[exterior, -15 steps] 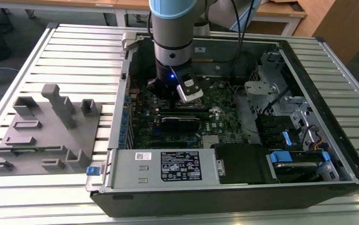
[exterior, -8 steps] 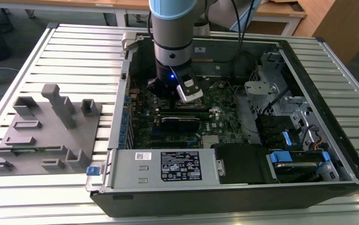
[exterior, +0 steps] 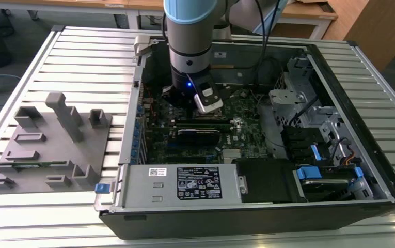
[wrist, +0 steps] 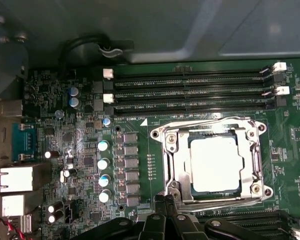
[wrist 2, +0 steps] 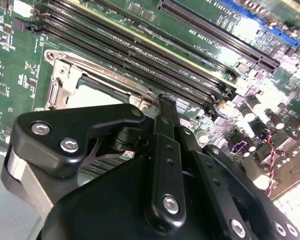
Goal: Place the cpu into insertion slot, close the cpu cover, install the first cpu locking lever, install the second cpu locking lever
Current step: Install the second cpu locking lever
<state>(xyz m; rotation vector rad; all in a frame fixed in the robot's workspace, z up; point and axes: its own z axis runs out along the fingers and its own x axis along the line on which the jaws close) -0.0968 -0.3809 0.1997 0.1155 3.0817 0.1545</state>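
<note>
The cpu (wrist: 214, 164) lies flat in its socket on the green motherboard, its pale top glaring under the light. The cpu cover (wrist: 250, 165), a shiny metal frame, lies down around it. Thin wire levers (wrist: 210, 121) run along the socket's edges; whether they are latched I cannot tell. My gripper (wrist: 163, 200) hovers just off one side of the socket with its black fingertips together and nothing between them. In the second wrist view the fingers (wrist 2: 165, 107) stand over the socket frame (wrist 2: 65, 85). In the exterior view my gripper (exterior: 203, 109) is low inside the open computer case (exterior: 383, 170).
Memory slots (wrist: 190, 92) run beside the socket, with capacitors (wrist: 104, 162) and rear ports (wrist: 15, 177) nearby. In the case, the power supply (exterior: 183, 183) and drive cage (exterior: 300, 103) hem in the board. A grey parts fixture (exterior: 49, 144) sits at the exterior view's left.
</note>
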